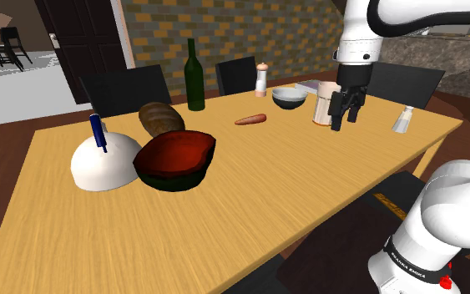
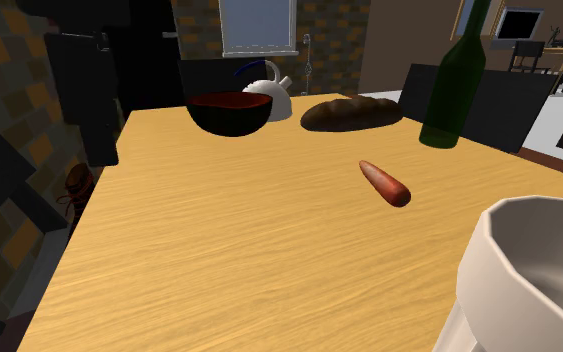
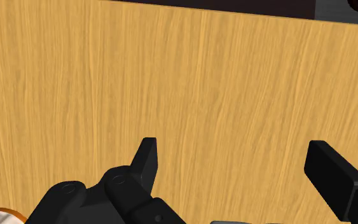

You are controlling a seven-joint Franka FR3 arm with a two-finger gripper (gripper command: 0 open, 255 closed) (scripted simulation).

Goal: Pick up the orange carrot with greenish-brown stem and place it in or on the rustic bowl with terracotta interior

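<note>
carrot point(image 1: 250, 119) point(image 2: 384, 183) lies flat on the tabletop point(image 1: 308, 192), apart from the bowl point(image 1: 175, 159) point(image 2: 229, 112), to the shoulder view's right of it. gripper point(image 1: 346, 117) point(image 3: 233, 149) hangs over the tabletop farther right of the bowl, spread wide, holding nothing.

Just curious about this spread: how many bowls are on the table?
2. A dark bowl with a red interior beside the bread loaf; a grey bowl next to the shaker. Others may hide behind the arm.
</note>
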